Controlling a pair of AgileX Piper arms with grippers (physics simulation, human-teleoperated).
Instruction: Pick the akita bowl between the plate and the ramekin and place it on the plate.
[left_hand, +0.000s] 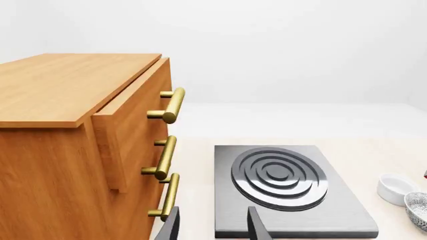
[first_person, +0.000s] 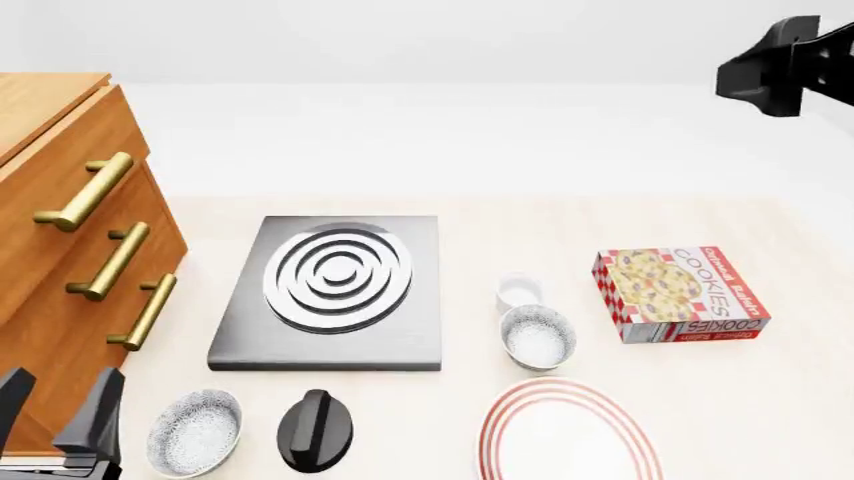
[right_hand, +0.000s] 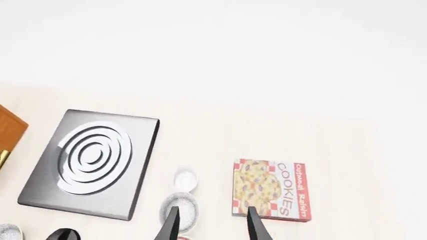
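Observation:
The akita bowl (first_person: 538, 336), speckled grey outside and white inside, sits between the small white ramekin (first_person: 518, 292) and the red-ringed plate (first_person: 570, 432) at the front edge. In the right wrist view the bowl (right_hand: 180, 210) lies far below my right gripper (right_hand: 212, 225), which is open and empty, with the ramekin (right_hand: 185, 180) just beyond it. The right arm (first_person: 787, 60) hangs high at the far right. My left gripper (first_person: 56, 405) stands open and empty at the front left by the cabinet. Its wrist view catches the ramekin (left_hand: 395, 187) and the bowl (left_hand: 419, 210) at the picture's edge.
A twin speckled bowl (first_person: 195, 432) and a black knob-like object (first_person: 316, 430) sit at the front left. A grey stove burner (first_person: 334, 290) lies mid-table. A cookie box (first_person: 681, 295) lies right of the ramekin. A wooden drawer cabinet (first_person: 67, 240) with brass handles fills the left side.

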